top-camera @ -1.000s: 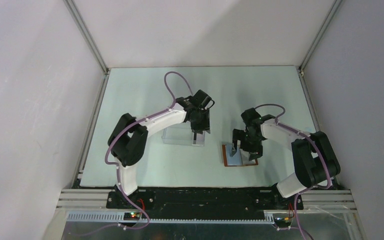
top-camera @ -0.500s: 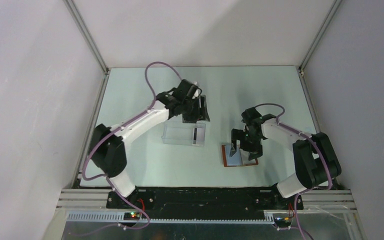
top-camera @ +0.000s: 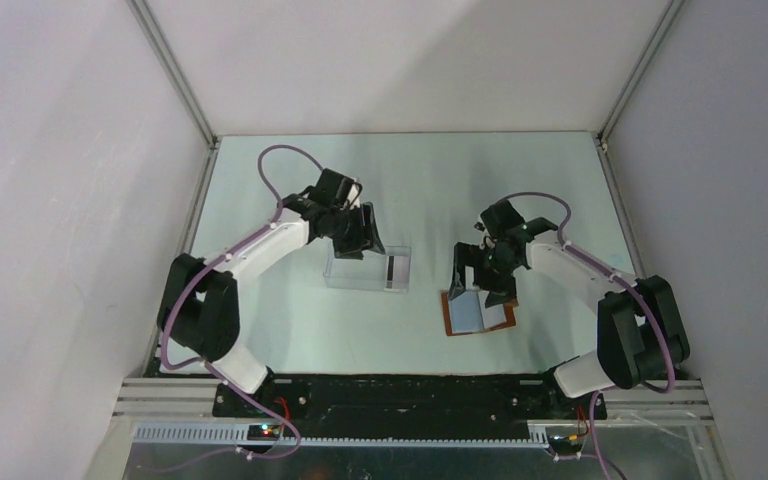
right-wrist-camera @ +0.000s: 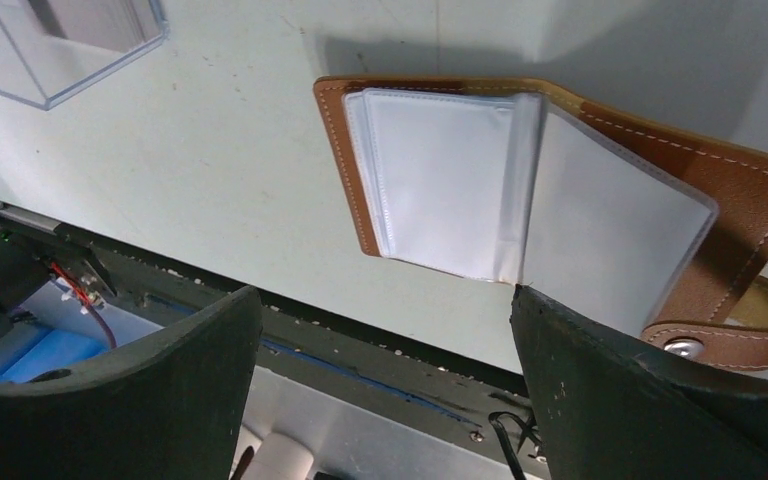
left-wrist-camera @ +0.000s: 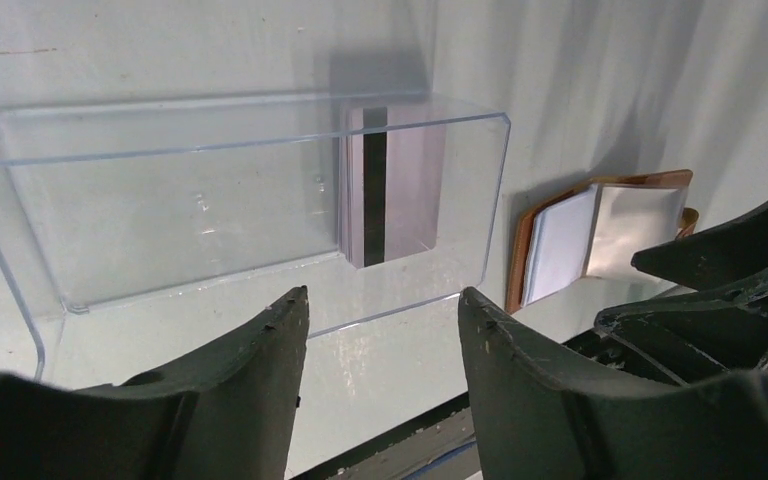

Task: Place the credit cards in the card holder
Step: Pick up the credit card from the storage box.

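left arm point(top-camera: 265, 243) and right arm point(top-camera: 572, 268) same build: white link shells, black joint housings, purple cable point(top-camera: 282, 152) looped outside each. left pincer point(left-wrist-camera: 380, 305), right pincer point(right-wrist-camera: 382, 300): matte black, thick tapered fingers point(left-wrist-camera: 240, 390).

The top camera looks down from high behind the arms point(top-camera: 270, 240), taking in the whole table point(top-camera: 460, 170). The left wrist camera sits low and close, facing the clear box point(left-wrist-camera: 160, 200), the wallet point(left-wrist-camera: 600, 235) beyond. The right wrist camera looks down on the wallet closely, the box's corner at its edge. All three share both.
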